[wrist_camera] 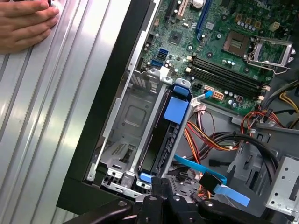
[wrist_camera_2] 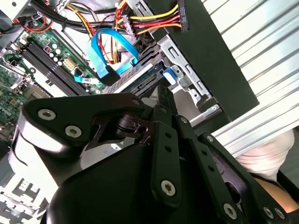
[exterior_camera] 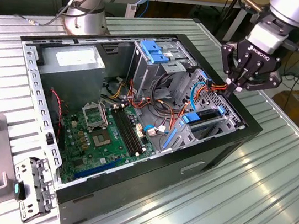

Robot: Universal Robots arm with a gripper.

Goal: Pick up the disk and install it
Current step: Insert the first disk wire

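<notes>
In the drive cage (wrist_camera: 127, 119) the disk (wrist_camera: 172, 140) is standing on edge directly beneath the fingertips, so pickup is looking done and seating nearly complete, while the gripper (exterior_camera: 232, 89), fingers pressed together on nothing, is hovering at the disk's end.

- The exterior view looked down at a slant from well off, taking in the whole open computer case (exterior_camera: 143, 195) on the ribbed surface (exterior_camera: 268, 218).
- The first wrist view faced steeply down, close over the drive cage (wrist_camera: 126, 116) and the motherboard (wrist_camera: 219, 37).
- The second wrist view sat just behind the gripper (wrist_camera_2: 163, 100), looking past its black body into the case.
- Both wrist views shared the drive cage, the blue cable (wrist_camera_2: 110, 51) and the motherboard.
</notes>
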